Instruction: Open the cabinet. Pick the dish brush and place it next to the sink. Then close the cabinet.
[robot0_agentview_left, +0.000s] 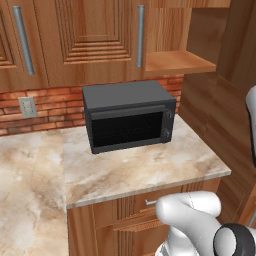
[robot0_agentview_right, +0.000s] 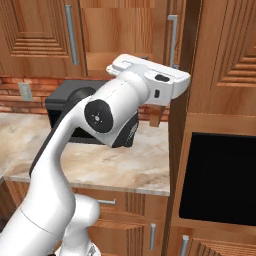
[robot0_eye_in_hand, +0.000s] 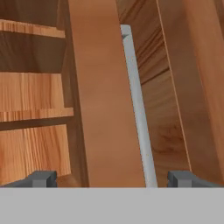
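The brown wall cabinet (robot0_agentview_left: 90, 35) hangs above the counter, and its left door (robot0_agentview_right: 40, 30) is closed. Its right door (robot0_eye_in_hand: 105, 109) stands swung out, baring bare wooden shelves (robot0_agentview_left: 175, 60). In the hand view my gripper (robot0_eye_in_hand: 113, 178) is open, close in front of that door. Both the door's edge and its long silver bar handle (robot0_eye_in_hand: 138, 109) lie between the two dark fingertips (robot0_eye_in_hand: 41, 178), and nothing is gripped. From the right base view my raised white hand (robot0_agentview_right: 150, 75) sits at the lower end of that handle (robot0_agentview_right: 172, 40). The dish brush and the sink are out of view.
A black microwave (robot0_agentview_left: 127, 117) stands on the marble counter (robot0_agentview_left: 150, 170) under the cabinet, against a brick wall with an outlet (robot0_agentview_left: 27, 106). A tall wooden unit with a black oven front (robot0_agentview_right: 220, 175) rises at the right. Drawers with short handles (robot0_agentview_right: 105, 202) lie below the counter.
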